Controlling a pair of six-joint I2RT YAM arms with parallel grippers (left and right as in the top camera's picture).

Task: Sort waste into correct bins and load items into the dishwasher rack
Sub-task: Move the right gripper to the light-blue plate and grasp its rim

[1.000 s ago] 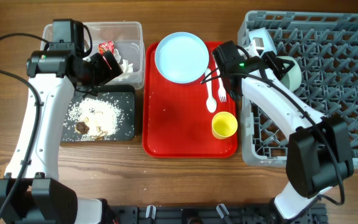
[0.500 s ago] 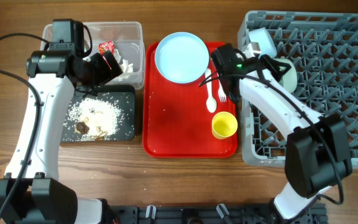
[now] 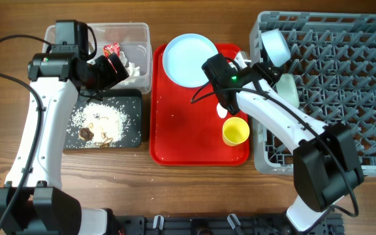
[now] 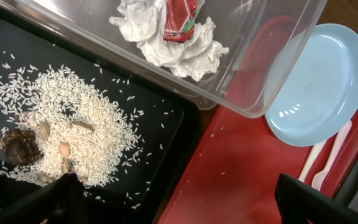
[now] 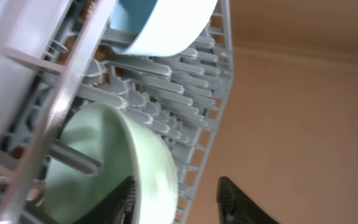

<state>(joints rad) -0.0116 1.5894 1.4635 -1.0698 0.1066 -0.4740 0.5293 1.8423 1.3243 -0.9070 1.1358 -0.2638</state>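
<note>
My left gripper (image 3: 113,65) (image 4: 179,186) is open and empty, over the black tray (image 3: 132,134) of rice and brown scraps (image 4: 61,134). The red-and-white wrapper with tissue (image 3: 112,49) (image 4: 176,28) lies in the clear tub (image 3: 139,32). My right gripper (image 3: 248,64) (image 5: 176,183) is open at the left edge of the grey rack (image 3: 344,98). A pale green bowl (image 3: 287,90) (image 5: 104,162) and a blue bowl (image 3: 275,46) (image 5: 160,25) stand in the rack. The blue plate (image 3: 190,60), yellow cup (image 3: 235,131) and white spoon and fork (image 4: 328,155) are on the red tray (image 3: 181,130).
My right arm crosses the red tray's right side and hides most of the cutlery in the overhead view. A few rice grains lie on the red tray (image 4: 241,155). Bare wooden table lies in front of the trays.
My right gripper has moved the green bowl to the left in the rack and opened. The left arm has not moved.
</note>
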